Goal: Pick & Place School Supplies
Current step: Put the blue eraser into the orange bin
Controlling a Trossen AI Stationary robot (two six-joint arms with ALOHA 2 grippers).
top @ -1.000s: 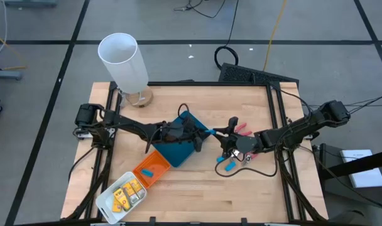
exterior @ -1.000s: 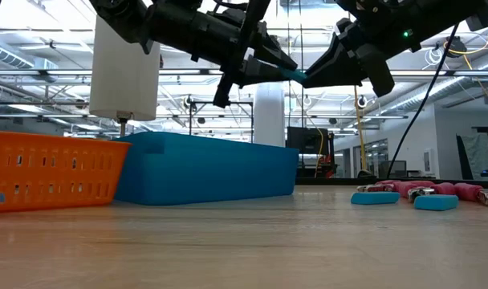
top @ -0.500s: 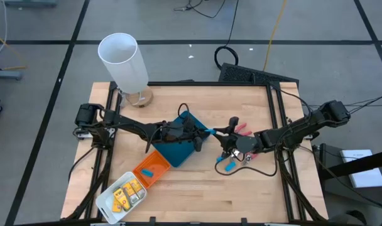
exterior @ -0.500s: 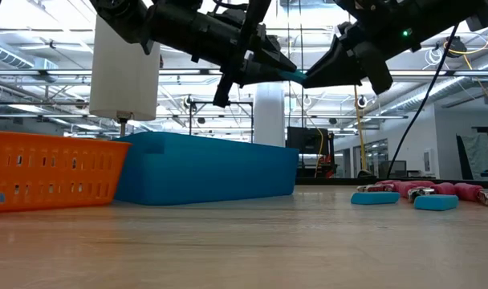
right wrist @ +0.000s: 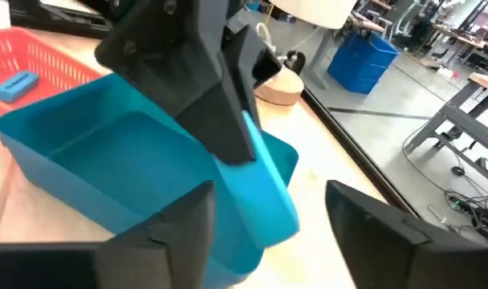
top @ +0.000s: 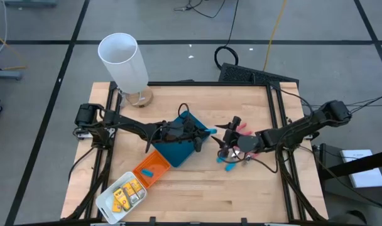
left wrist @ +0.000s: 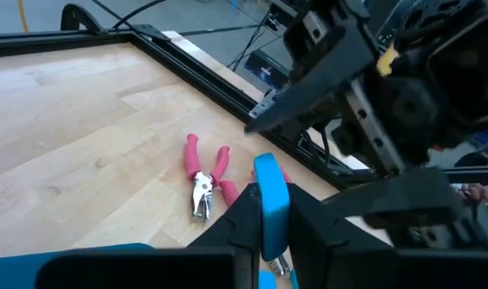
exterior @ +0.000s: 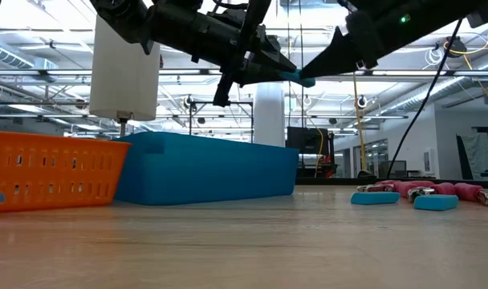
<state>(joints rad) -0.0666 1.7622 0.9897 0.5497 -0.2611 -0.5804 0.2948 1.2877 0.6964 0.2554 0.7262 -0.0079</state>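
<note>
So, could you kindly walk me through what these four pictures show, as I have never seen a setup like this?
Two dark robot arms work at a wooden table. One camera looks straight down, one sits at table height, and one rides on each wrist. The left gripper is shut on a light-blue piece and holds it in the air beside the teal tray. The right gripper faces it, fingers open and empty. On the table lie an orange tray with one blue piece, a white tray of yellow blocks, pink-handled tools, more blue pieces and a tall white cylinder.
</note>
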